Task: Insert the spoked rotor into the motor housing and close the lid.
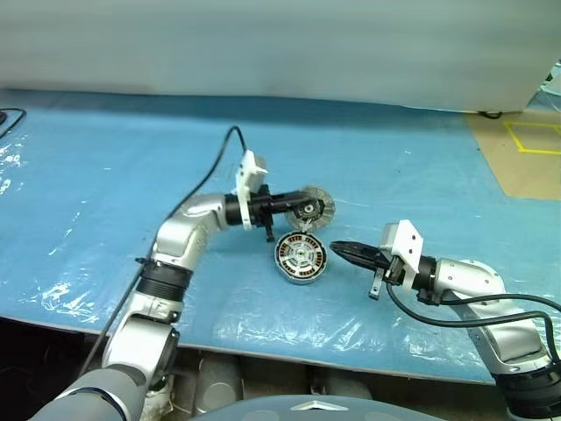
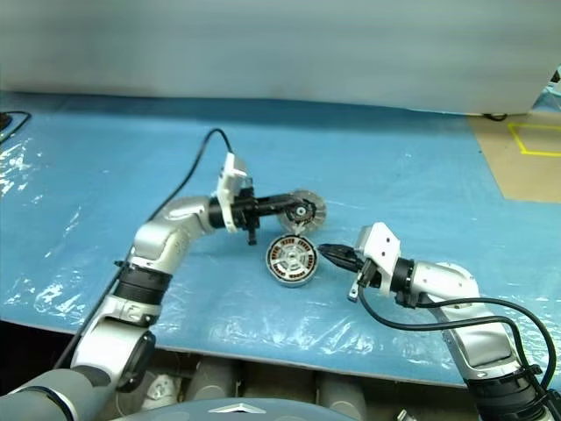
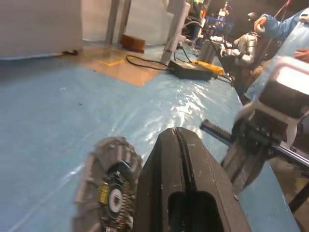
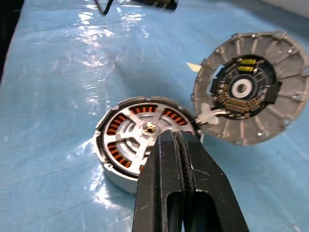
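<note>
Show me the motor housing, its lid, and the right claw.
motor housing [image 4: 140, 133]: right wrist view, on its silver centre inside the copper windings.
lid [image 4: 285, 116]: right wrist view, on a grey radial segment.
right claw [image 1: 337, 249]: left eye view, at its shut fingertips.

On a blue plastic-covered table [image 2: 421, 175], the left gripper [image 2: 302, 210] meets the raised lid [image 2: 308, 210] (tilted on edge) above the motor housing [image 2: 292, 260]; the closed right gripper [image 2: 326, 253] points at the housing's rim.
</note>
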### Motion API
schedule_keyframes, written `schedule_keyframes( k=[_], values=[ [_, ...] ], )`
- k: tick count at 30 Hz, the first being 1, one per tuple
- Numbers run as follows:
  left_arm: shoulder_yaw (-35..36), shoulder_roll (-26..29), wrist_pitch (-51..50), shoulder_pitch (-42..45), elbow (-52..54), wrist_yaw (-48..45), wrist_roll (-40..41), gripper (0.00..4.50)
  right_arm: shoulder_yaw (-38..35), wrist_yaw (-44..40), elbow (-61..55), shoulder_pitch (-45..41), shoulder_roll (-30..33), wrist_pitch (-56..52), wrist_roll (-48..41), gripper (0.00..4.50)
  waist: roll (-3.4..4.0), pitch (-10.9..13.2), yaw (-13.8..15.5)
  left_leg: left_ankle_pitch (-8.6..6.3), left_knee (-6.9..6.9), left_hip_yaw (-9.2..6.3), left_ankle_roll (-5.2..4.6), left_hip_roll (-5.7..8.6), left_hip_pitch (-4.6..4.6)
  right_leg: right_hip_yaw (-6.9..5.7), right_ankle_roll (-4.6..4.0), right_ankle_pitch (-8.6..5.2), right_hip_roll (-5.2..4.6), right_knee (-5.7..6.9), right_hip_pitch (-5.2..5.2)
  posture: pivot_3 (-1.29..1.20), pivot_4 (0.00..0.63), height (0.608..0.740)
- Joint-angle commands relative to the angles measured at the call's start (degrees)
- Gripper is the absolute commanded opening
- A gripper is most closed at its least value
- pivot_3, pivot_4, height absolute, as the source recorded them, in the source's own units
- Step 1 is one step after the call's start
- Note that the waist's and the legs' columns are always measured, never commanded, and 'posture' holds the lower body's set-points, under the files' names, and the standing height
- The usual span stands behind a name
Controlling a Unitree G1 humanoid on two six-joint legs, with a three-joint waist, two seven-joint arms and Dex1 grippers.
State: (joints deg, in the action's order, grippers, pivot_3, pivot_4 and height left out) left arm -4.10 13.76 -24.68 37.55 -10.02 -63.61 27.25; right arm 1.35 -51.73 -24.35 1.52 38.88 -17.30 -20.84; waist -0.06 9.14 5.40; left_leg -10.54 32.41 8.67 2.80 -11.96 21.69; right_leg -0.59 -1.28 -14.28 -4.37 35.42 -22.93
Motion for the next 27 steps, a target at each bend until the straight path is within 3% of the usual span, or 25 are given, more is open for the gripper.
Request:
schedule_keyframes(
  k=[1, 7, 13, 22, 27],
  values=[
    [4.5, 0.9, 7.4, 7.8, -9.5, 1.8, -1.3, 0.04, -0.6, -2.1, -4.1, 1.5, 1.4, -1.8, -3.3, 0.00, -0.01, 0.0, 0.3, 0.00, 0.02, -0.03, 0.00, 0.01, 0.01, -0.01, 0.00, 0.00, 0.00, 0.00, 0.02, 0.00, 0.150, 0.740],
    [5.6, 1.2, 20.9, 21.2, -36.6, 3.5, -8.3, 0.04, -0.6, -2.4, -5.0, 2.6, 1.7, -2.0, -3.2, 0.00, -0.03, 0.0, 0.2, 0.02, 0.12, -0.08, -0.02, 0.06, 0.08, 0.01, 0.34, 0.19, 0.00, -0.13, 0.07, 0.00, 0.150, 0.740],
    [4.1, -4.0, 28.4, 30.0, -56.9, 1.1, -14.4, 0.04, -1.1, -1.6, -5.2, 3.5, 1.5, -1.5, -2.7, 0.00, -0.09, 0.1, 0.6, 0.02, 0.07, -0.24, 0.00, 0.13, 0.26, -0.03, 0.57, 0.34, -0.01, -0.26, 0.07, 0.00, 0.150, 0.740],
    [4.7, -11.3, 26.3, 31.8, -65.1, -2.0, -19.3, 0.04, -1.5, 1.0, -8.5, 5.9, 1.2, -2.6, -3.3, 0.00, -0.14, 0.1, 0.5, 0.00, 0.02, -0.29, 0.02, 0.14, 0.30, -0.11, 0.66, 0.40, -0.03, -0.36, 0.07, 0.00, 0.150, 0.740],
    [7.2, -12.7, 21.0, 31.3, -65.7, -9.5, -17.8, 0.04, -3.0, 1.4, -11.1, 7.4, 2.0, -5.0, -5.5, 0.00, -0.15, 0.1, 0.6, 0.00, 0.03, -0.29, 0.02, 0.17, 0.27, -0.12, 0.71, 0.42, -0.08, -0.37, 0.11, 0.00, 0.150, 0.740]
  ],
)
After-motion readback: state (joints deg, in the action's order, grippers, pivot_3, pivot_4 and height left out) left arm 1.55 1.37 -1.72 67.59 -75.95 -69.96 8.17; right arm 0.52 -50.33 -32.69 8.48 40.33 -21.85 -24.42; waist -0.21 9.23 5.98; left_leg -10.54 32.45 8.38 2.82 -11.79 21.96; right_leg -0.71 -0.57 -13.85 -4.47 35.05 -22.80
